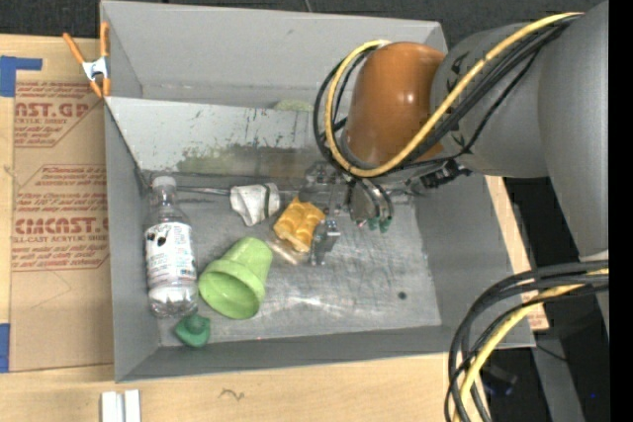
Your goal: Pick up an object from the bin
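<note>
A: What's in there, biggest first?

B: The grey bin. Then the gripper, up and right of the green cup. A clear bottle lies just left of the cup, a yellow lump just up-right of it, a white crumpled scrap above it, and a small green piece below-left.

A: How far along?

B: Early, I'd judge. The gripper is just beside the yellow lump; open or closed, I cannot tell. Grasping and lifting remain.

A small toy lies just left of the hand, with a wad of paper beyond it. A cup lies lower left, and a bottle farther left.
</note>
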Robot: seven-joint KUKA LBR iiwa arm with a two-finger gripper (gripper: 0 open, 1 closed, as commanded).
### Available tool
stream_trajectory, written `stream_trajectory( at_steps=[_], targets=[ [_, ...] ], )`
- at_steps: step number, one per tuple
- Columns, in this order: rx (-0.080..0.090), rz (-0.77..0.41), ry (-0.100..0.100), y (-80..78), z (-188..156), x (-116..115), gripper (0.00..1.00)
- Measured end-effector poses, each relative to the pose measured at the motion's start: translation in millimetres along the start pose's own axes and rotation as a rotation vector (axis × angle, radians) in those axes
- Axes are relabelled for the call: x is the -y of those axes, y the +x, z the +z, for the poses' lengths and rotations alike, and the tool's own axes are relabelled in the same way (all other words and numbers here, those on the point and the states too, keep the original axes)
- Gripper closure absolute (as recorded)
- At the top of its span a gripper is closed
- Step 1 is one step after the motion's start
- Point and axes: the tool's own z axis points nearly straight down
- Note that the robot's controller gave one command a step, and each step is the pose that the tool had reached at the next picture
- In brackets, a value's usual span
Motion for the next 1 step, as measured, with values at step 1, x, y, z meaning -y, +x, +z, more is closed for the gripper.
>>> stream_trajectory(
  at_steps=[1],
  targets=[
    [0.024, -0.053, -0.002, -22.4, 48.8, 8.5, 1.00]
  ],
)
